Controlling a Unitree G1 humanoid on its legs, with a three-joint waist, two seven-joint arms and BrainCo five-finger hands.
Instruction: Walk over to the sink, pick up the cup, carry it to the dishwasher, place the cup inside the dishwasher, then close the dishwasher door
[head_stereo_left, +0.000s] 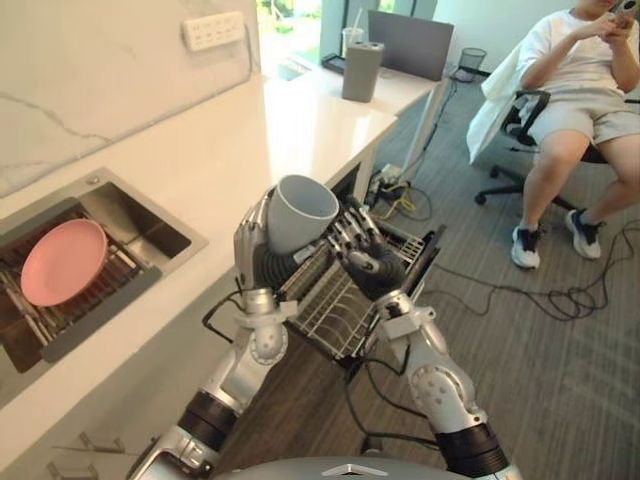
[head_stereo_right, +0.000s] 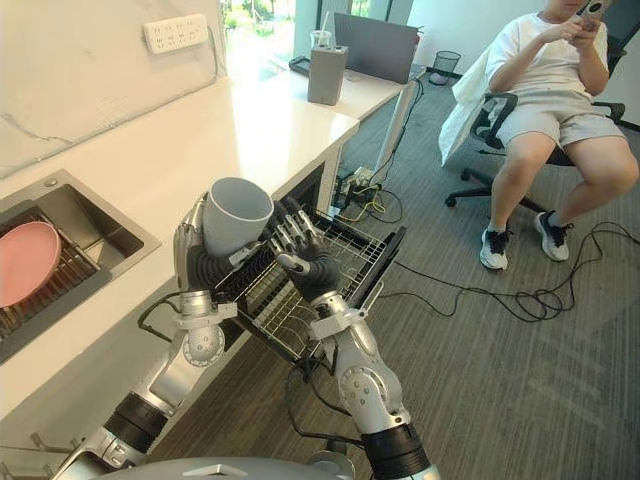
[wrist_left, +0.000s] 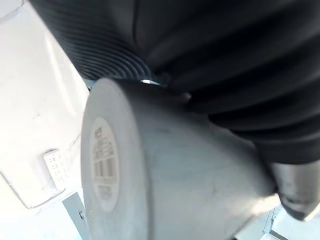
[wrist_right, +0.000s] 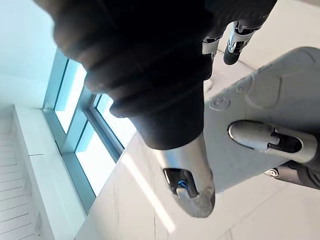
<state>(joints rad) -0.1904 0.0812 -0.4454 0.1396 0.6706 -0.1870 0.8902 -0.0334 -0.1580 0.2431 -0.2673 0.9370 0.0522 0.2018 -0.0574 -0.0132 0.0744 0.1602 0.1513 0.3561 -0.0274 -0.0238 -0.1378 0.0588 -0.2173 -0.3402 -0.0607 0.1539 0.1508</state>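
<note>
Nearest: left hand (head_stereo_left: 250, 240), curled round cup (head_stereo_left: 302, 212) and gripping its side wall. Cup grey, tilted, mouth up toward the head camera, labelled base facing the left wrist camera, held over rack (head_stereo_left: 335, 312). Far left: sink (head_stereo_left: 152, 222), sunk in counter (head_stereo_left: 250, 140), with pink plate (head_stereo_left: 63, 262) lying on a grid inside. Socket strip (head_stereo_left: 213, 30) on the wall above. Centre, just right of the cup: right hand (head_stereo_left: 365, 262), fingers loosely spread, holding nothing; contact with the cup impossible to tell. Below both hands: the rack, wire, drawn out from under the counter, dark door (head_stereo_left: 428, 262) standing at its outer end. Behind: grey box (head_stereo_left: 362, 70) on desk (head_stereo_left: 400, 92). Far right: person (head_stereo_left: 580, 90) seated in chair (head_stereo_left: 518, 120), well apart, with cables (head_stereo_left: 545, 292) on the floor between. Risks, as judged: slip of the cup from a one-sided grip if tilted further on the way down. Knock from the right hand, so close beside, enough to twist the cup loose. Rim or base catching on the wires if lowered too fast or off-centre, leaving the cup tipped over. Fingers snagged in the wires on release. Door jammed on closing if the rack is not pushed home first. Cables underfoot near the rack, a trip hazard.
</note>
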